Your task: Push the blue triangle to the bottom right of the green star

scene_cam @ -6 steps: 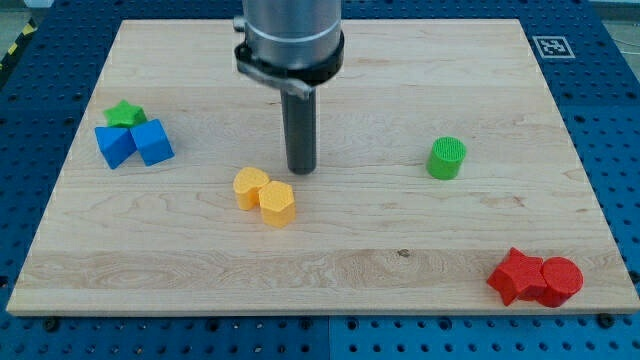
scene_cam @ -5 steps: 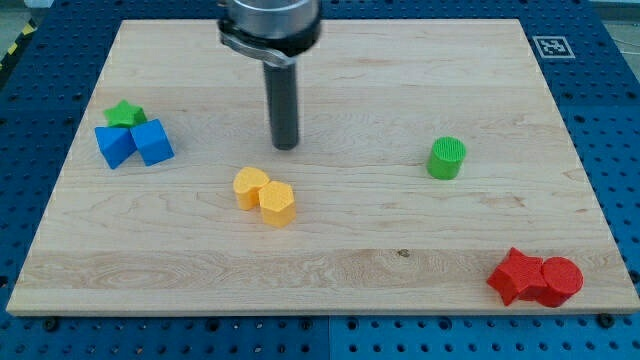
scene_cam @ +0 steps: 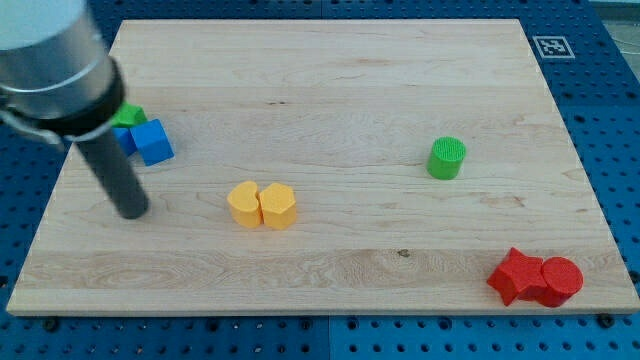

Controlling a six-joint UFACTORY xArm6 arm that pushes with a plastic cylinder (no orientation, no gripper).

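My tip (scene_cam: 132,212) rests on the board at the view's left, below the blue and green cluster and apart from it. The green star (scene_cam: 131,115) sits near the left edge, partly hidden by my arm. The blue triangle (scene_cam: 126,140) lies just below the star; only a sliver shows beside the rod. A blue cube (scene_cam: 153,141) sits right of it, at the star's lower right.
Two yellow blocks (scene_cam: 243,204) (scene_cam: 278,205) touch side by side, right of my tip. A green cylinder (scene_cam: 447,158) stands at the right. A red star-like block (scene_cam: 516,275) and a red cylinder (scene_cam: 561,281) sit at the bottom right corner.
My tip has swept from the board's middle to the lower left, below the blue blocks. The left yellow block has shifted slightly down and left. The blue blocks and green star have not visibly moved.
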